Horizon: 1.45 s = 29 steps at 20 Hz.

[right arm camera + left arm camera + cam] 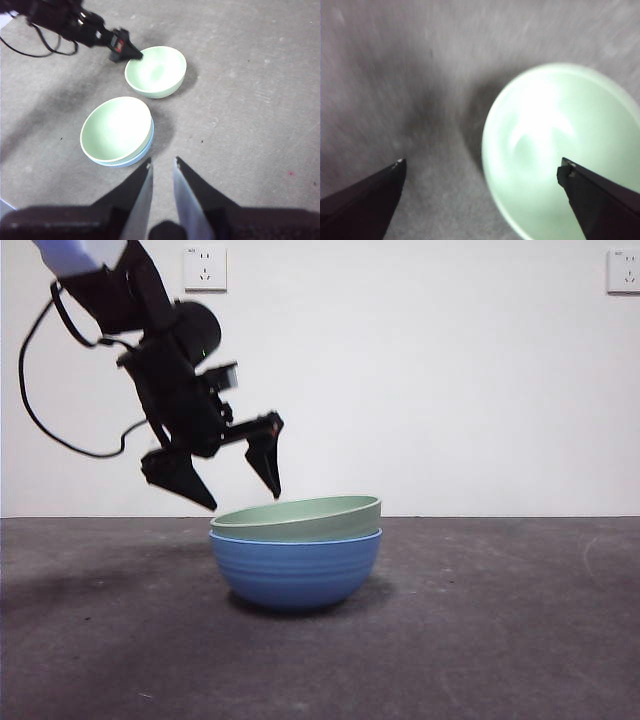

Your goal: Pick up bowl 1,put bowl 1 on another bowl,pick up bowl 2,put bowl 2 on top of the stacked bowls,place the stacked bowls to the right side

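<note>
Pale green bowl 2 (560,150) sits beneath my left gripper (482,167), its rim between my wide-open, empty jaws, so I can pinch that edge.

2 green bowls (155,70), 1 blue bowl (295,565); 2 grippers (235,485); 2 wall sockets (205,268)

Front camera: low, level across the surface (500,640), near the stacked bowls (296,550). Left wrist camera: close above a green bowl (560,150), blurred. Right wrist camera: high, overlooking both; shares the stack with front.
</note>
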Each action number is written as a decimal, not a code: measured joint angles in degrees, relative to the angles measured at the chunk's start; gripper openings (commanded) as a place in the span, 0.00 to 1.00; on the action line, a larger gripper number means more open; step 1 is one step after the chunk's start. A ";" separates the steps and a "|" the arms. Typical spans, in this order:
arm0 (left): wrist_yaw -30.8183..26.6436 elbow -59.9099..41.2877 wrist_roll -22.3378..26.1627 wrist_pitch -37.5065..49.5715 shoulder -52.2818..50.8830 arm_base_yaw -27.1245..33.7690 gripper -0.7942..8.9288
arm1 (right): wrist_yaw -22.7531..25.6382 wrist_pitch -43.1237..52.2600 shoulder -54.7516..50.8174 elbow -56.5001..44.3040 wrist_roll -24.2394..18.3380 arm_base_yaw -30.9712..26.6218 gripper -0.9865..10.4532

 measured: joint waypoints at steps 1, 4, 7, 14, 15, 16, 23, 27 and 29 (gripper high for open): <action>-0.09 0.00 0.00 -0.24 0.76 -0.07 0.71 | 0.00 0.00 0.00 0.00 0.09 0.02 0.15; -0.11 0.00 0.00 -0.33 0.94 -0.37 0.44 | 0.00 0.00 0.00 0.00 0.09 0.00 0.15; -0.07 0.00 0.00 -0.52 1.03 -1.18 0.27 | 0.00 0.00 0.00 0.00 0.09 0.02 0.15; -0.11 0.22 -0.04 0.55 2.95 -2.27 0.07 | 0.00 0.00 0.00 0.00 0.09 0.00 0.15; -0.13 0.48 -0.04 0.59 2.95 -2.23 0.07 | 0.00 0.00 0.00 0.00 0.09 0.02 0.15; -0.15 0.83 0.13 0.26 2.95 -2.03 0.07 | 0.00 0.00 -0.02 0.00 0.09 0.00 0.15; -0.33 1.38 0.85 -2.84 -6.23 1.75 0.07 | 0.00 0.00 0.00 0.00 0.09 0.02 0.15; 2.27 2.12 6.21 -14.73 -17.09 1.44 0.07 | 0.00 0.02 0.72 0.00 0.09 0.02 0.15; 4.04 2.12 8.83 -23.10 -20.72 -0.02 0.07 | 0.00 0.02 1.16 0.00 0.09 0.02 0.15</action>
